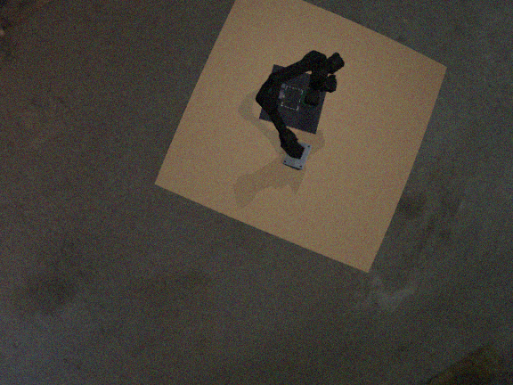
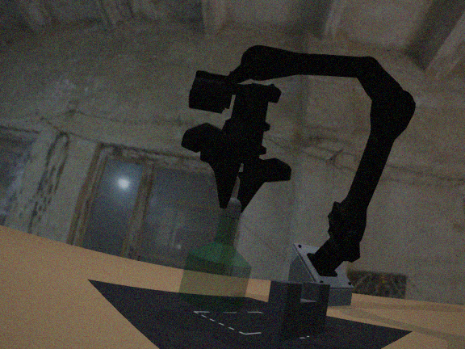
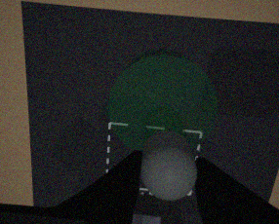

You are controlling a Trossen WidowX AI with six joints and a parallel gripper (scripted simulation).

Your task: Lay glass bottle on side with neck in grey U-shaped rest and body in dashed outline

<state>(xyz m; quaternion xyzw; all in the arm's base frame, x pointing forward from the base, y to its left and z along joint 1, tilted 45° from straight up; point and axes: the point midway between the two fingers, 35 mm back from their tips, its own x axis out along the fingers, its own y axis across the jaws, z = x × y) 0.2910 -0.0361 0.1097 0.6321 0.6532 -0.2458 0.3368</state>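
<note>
The green glass bottle (image 2: pixel 218 267) (image 3: pixel 163 88) is near upright, leaning slightly to the right in the exterior view. My gripper (image 2: pixel 233 208) (image 3: pixel 168 162) points down and is shut on its pale rounded top, at the neck. Whether the base touches the dark mat (image 1: pixel 298 122) (image 2: pixel 133 311) (image 3: pixel 63 97) cannot be told. The grey U-shaped rest (image 2: pixel 278 307) stands on the mat with its notch open upward and empty. The dashed outline (image 2: pixel 253 333) (image 3: pixel 155 128) is on the mat beside the rest; nothing lies in it. The arm hides the bottle almost wholly in the top view.
The arm's grey base (image 1: pixel 294 163) (image 2: pixel 341 296) stands on the wooden table (image 1: pixel 356 174) beyond the mat's edge, behind the rest in the exterior view. The arm arches high over the mat from there. The rest stands across the dashed outline from the bottle.
</note>
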